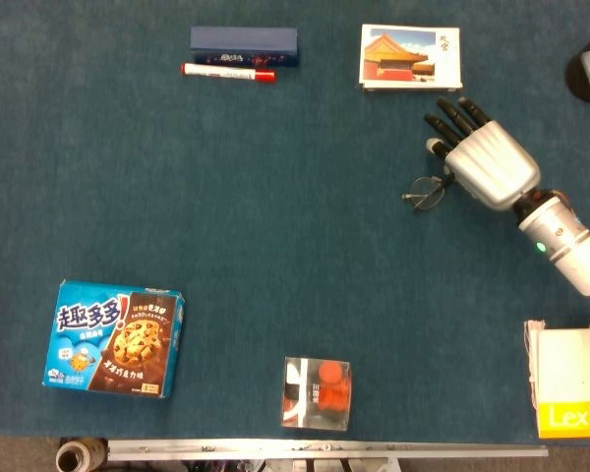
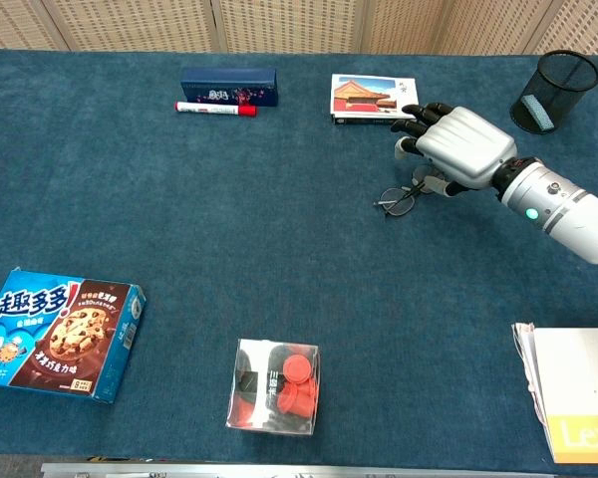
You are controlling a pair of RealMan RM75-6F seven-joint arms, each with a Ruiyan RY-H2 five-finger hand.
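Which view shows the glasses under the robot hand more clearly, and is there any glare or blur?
Chest view: evenly lit and sharp; the glasses show from the side below the right robot hand. Head view: also sharp, but the robot hand covers part of the glasses; soft sheen on its silver shell.

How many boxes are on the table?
4: dark blue box at the far edge, postcard box right of it, cookie box near left, clear box near centre.
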